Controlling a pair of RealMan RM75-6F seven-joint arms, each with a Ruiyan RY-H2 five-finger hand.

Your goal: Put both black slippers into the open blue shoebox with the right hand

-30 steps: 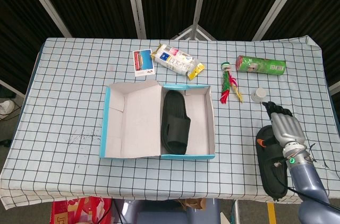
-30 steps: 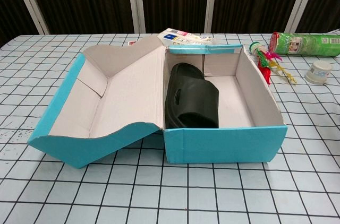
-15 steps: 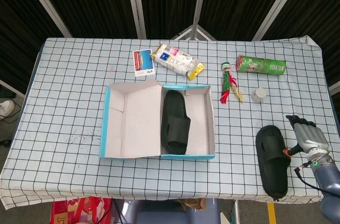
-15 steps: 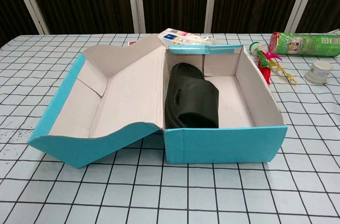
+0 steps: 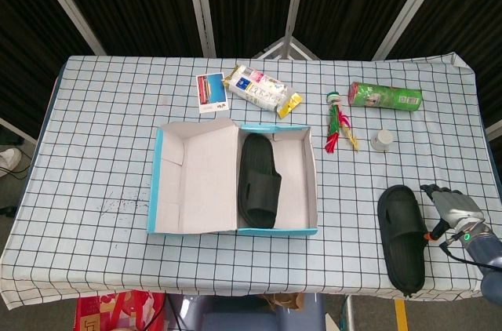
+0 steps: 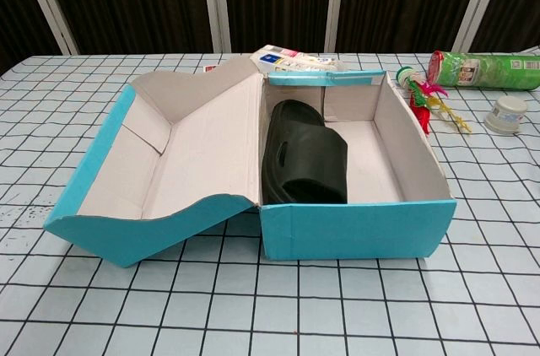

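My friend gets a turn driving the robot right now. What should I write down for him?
Right hand: holds nothing, fingers apart, above the table just right of the loose slipper.
Left hand: not in view.
Shoebox: open at mid-table, lid folded out to the left.
Done: one slipper lies in the box, on its left side; the right side is free.
Left: grip the loose slipper near the table's front right edge with the right hand and put it in beside the first.

You'll find no readable text; the print on the white packet (image 5: 259, 89) is possibly lettering, too blurred.
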